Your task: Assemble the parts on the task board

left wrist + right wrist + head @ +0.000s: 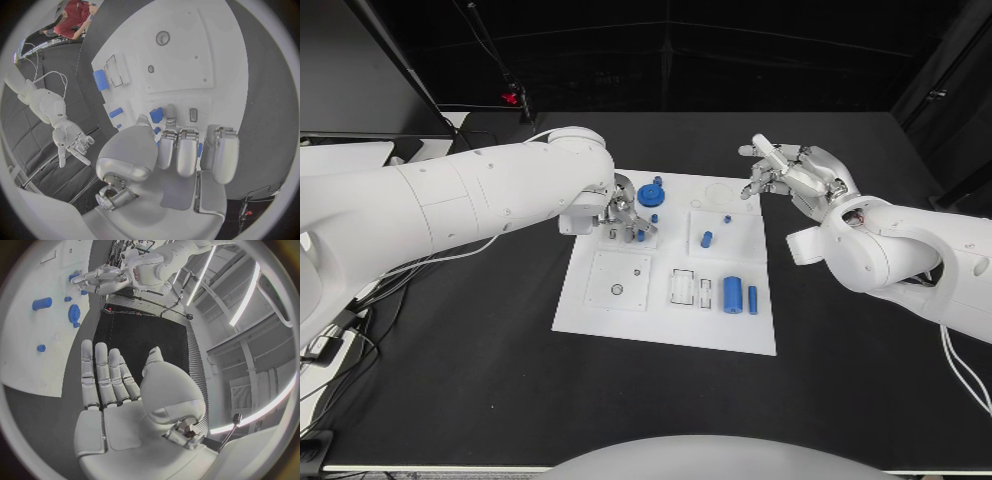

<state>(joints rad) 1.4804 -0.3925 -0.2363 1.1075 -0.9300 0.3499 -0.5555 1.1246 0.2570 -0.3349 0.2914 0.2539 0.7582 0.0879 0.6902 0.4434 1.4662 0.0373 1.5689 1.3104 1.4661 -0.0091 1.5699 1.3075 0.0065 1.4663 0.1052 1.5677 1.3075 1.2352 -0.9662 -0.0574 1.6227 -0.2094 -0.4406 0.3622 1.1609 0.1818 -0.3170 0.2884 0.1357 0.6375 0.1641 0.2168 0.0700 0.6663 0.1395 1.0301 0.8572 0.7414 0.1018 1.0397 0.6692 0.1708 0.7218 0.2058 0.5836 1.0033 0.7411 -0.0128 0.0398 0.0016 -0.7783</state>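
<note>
White task board (596, 315) lies at the centre of the black desk (459, 390). Left hand (620, 215), fingers (186, 152) curled down over small blue parts (646, 226) at the board's 11 o'clock; whether it grips one cannot be told. Right hand (798, 175) hovers off the 1 o'clock corner, fingers apart, holding nothing. Blue cylinder (731, 294), at 5 o'clock, looks light, rigid and smooth; pinch it across the middle.

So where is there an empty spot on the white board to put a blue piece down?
The task board is bare along its near edge, below the square plate with the hole and the two blue cylinders. Its far left corner is crowded: the left hand is over it, beside the blue gear. The right hand is open, off the far right corner.
</note>
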